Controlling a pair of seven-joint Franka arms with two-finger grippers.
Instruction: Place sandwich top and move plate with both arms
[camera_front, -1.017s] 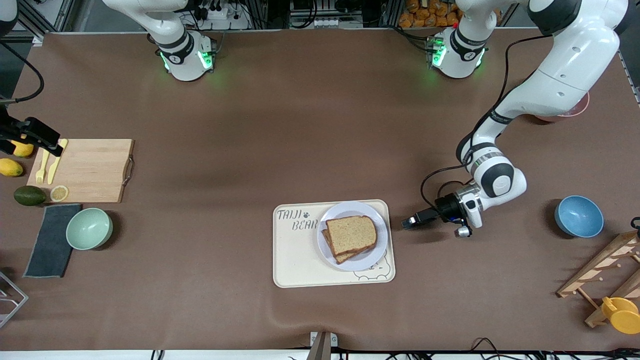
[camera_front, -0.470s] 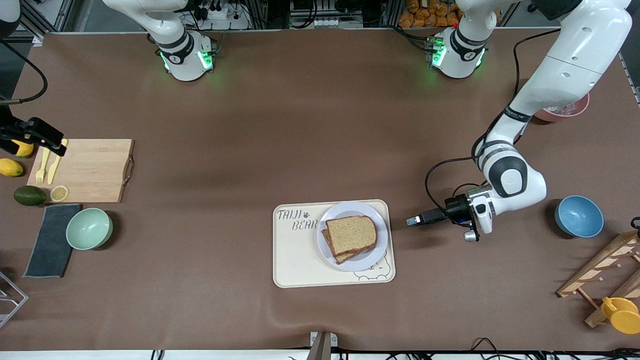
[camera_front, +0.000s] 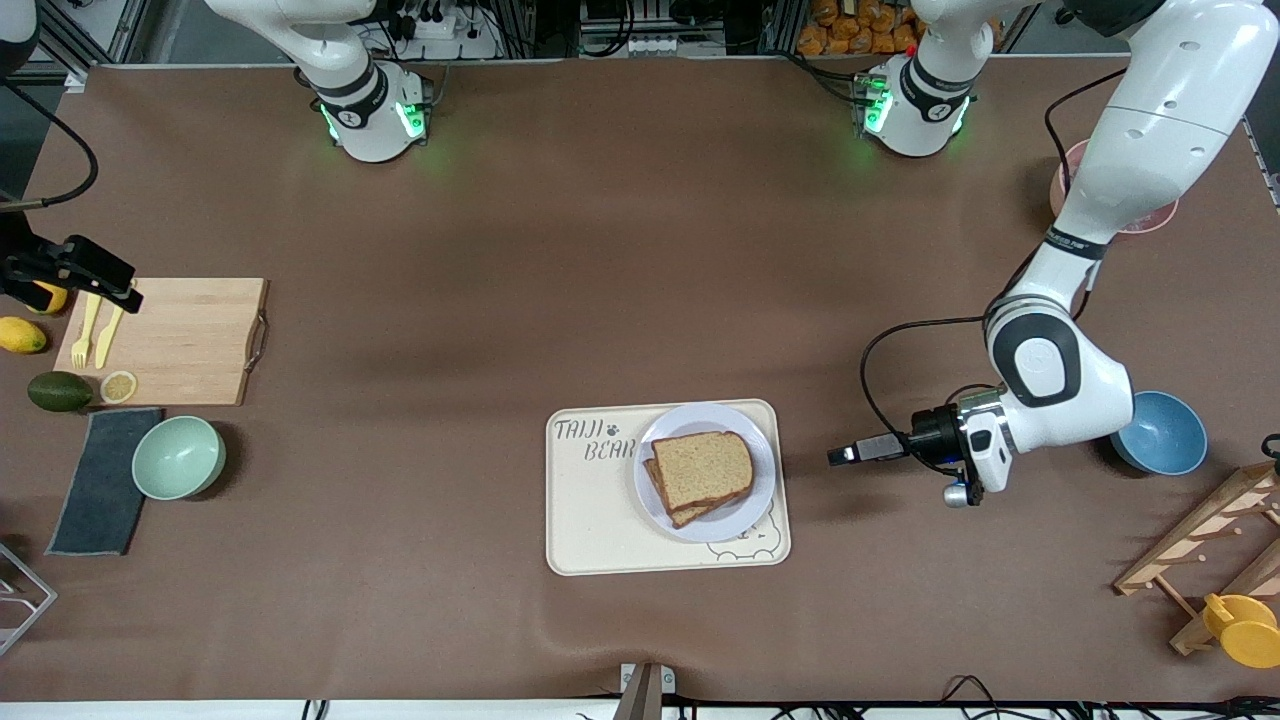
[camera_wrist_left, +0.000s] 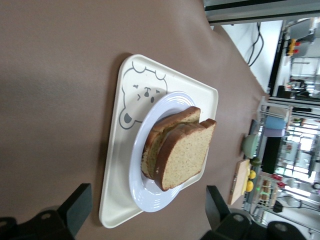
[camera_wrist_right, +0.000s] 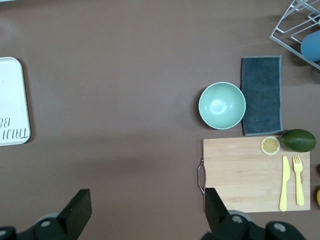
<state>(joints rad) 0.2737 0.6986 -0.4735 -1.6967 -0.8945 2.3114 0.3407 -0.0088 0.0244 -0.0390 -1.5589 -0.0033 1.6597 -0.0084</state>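
Left gripper (camera_front: 843, 455), fingers spread, hangs beside the round lavender-white plate (camera_front: 760, 452); approach its rim level. Right gripper (camera_front: 118, 288), fingers spread, waits over the wooden board (camera_front: 185, 340).

You have a tan, brown-crusted sandwich top (camera_front: 702, 468) on a pale lavender-white plate (camera_front: 760, 497), on a cream tray (camera_front: 590, 520) printed with grey lettering and a bear. The table (camera_front: 600, 260) is brown; nearby bowls are mint green (camera_front: 178, 457) and blue (camera_front: 1160, 432).

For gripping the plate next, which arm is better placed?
Likely the left: its open pincer hangs just beside the plate, facing it. The right pincer, also open, is over the cutting board.
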